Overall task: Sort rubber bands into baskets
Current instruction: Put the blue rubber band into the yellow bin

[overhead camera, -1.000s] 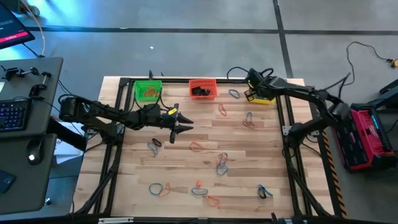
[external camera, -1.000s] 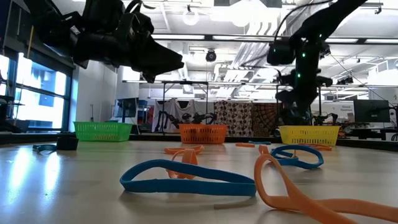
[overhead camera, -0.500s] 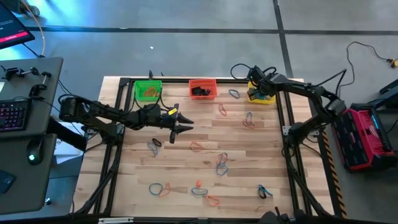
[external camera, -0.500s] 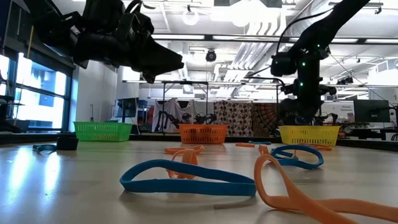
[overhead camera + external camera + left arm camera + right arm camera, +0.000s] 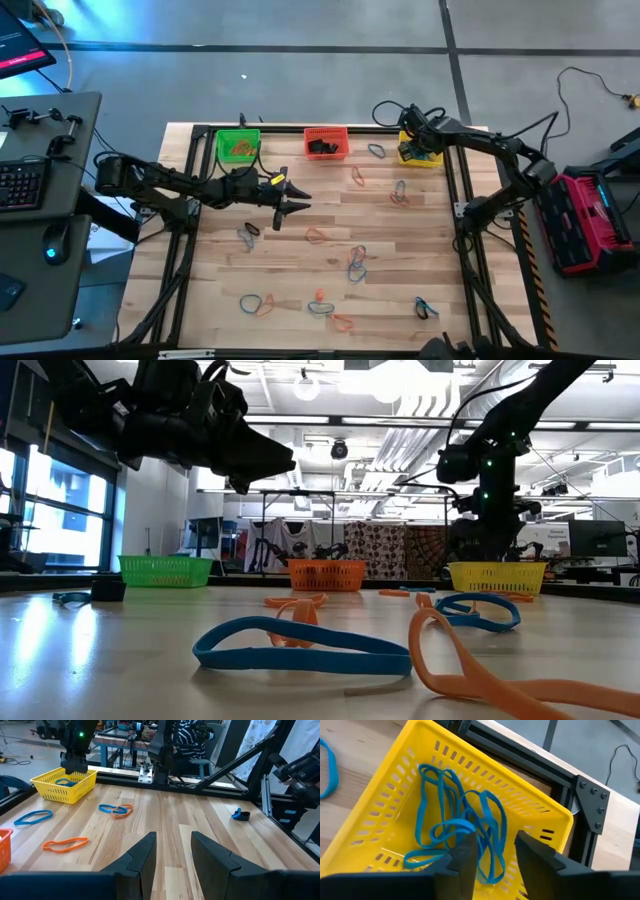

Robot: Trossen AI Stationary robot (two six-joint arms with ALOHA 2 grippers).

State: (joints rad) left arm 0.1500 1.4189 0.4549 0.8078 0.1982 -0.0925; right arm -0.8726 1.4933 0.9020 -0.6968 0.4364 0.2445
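Three baskets stand along the far edge: green [image 5: 237, 146], red [image 5: 326, 142] and yellow [image 5: 420, 154]. My right gripper [image 5: 492, 840] hangs open over the yellow basket [image 5: 485, 770], pointing steeply down, with nothing between its fingers. Several blue rubber bands [image 5: 460, 827] lie in a tangle on that basket's floor below it. My left gripper [image 5: 173, 840] stands open above the table's middle left [image 5: 298, 205], pointing almost level toward the right edge, and holds nothing. Loose orange and blue rubber bands [image 5: 357, 262] lie scattered flat on the wood.
More bands lie near the red basket [image 5: 376, 150], at mid-table [image 5: 318, 236], on the left [image 5: 248, 232] and along the near edge [image 5: 255, 303]. A black frame rail [image 5: 455, 190] runs down each side of the table. Bare wood shows between the bands.
My right gripper has gone a little toward the table's right edge and down, coming in over the yellow basket, and is still moving and opening. My left arm and the bands on the table have not moved.
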